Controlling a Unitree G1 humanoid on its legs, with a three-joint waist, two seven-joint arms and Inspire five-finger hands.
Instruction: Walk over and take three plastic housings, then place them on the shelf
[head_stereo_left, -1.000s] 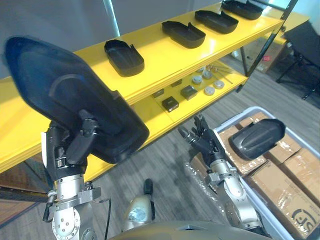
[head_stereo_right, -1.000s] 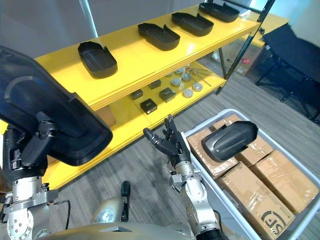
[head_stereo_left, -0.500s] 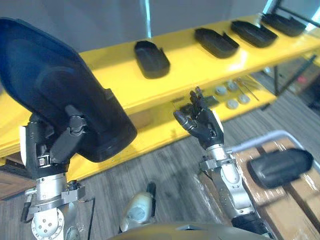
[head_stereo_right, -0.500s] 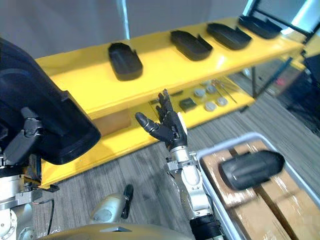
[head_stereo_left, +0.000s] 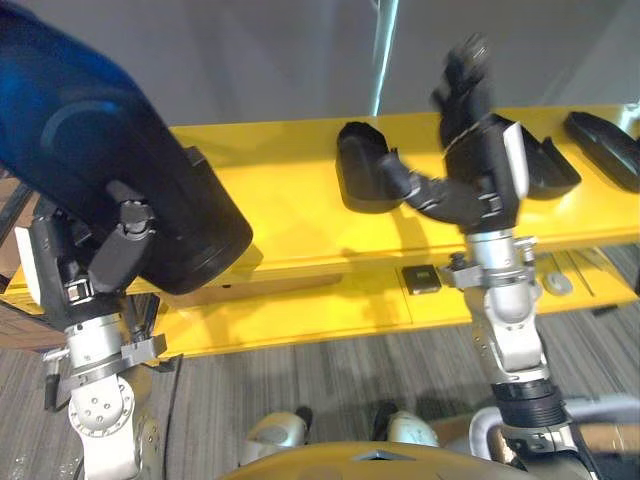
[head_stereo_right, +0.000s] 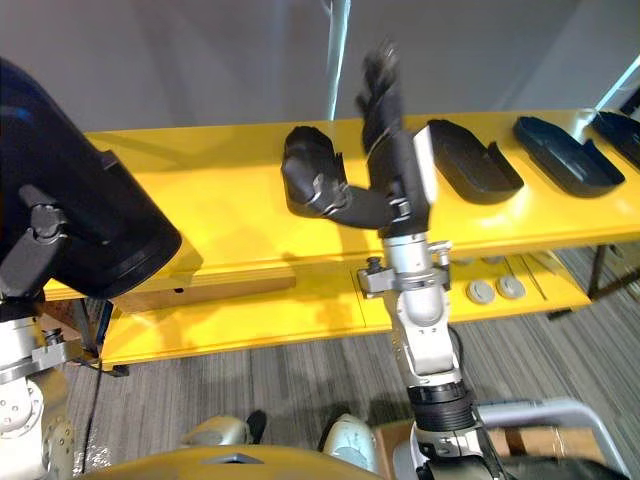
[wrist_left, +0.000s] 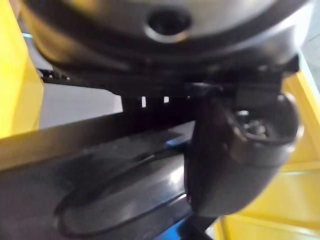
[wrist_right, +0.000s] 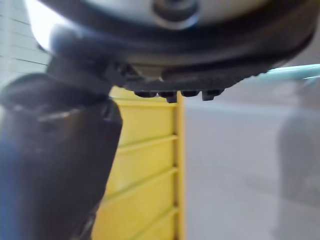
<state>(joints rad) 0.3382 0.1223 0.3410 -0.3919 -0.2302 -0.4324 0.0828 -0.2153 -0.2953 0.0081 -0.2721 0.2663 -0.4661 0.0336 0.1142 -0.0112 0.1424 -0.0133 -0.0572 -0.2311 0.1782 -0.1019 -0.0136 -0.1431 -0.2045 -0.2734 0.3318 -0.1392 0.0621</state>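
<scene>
1. The held housing (head_stereo_left: 100, 150) is seen at 10 o'clock in the left eye view. It is a large black plastic shell, rounded and glossy, with a faint circular relief on its face (its dark moulded surface also shows close under the thumb in the left wrist view).
2. It is gripped by the left hand (head_stereo_left: 100, 262), whose fingers are curled over its lower edge. It is carried in the air before the left end of the yellow shelf (head_stereo_left: 290, 200).
3. The right hand (head_stereo_left: 482, 175) is held upright at 2 o'clock, with the fingers straight and pointing to 12 o'clock. The thumb is stretched toward 9 o'clock, and nothing is held.
4. On the top board, four more black housings are laid in a row. The first shelf housing (head_stereo_left: 362, 182) is partly overlapped by the right thumb. The second shelf housing (head_stereo_right: 475, 160) and the third shelf housing (head_stereo_right: 560, 155) lie open side up toward 3 o'clock.
5. On the lower board, a small black box (head_stereo_left: 421, 278) and two grey discs (head_stereo_right: 482, 292) are seen.
</scene>
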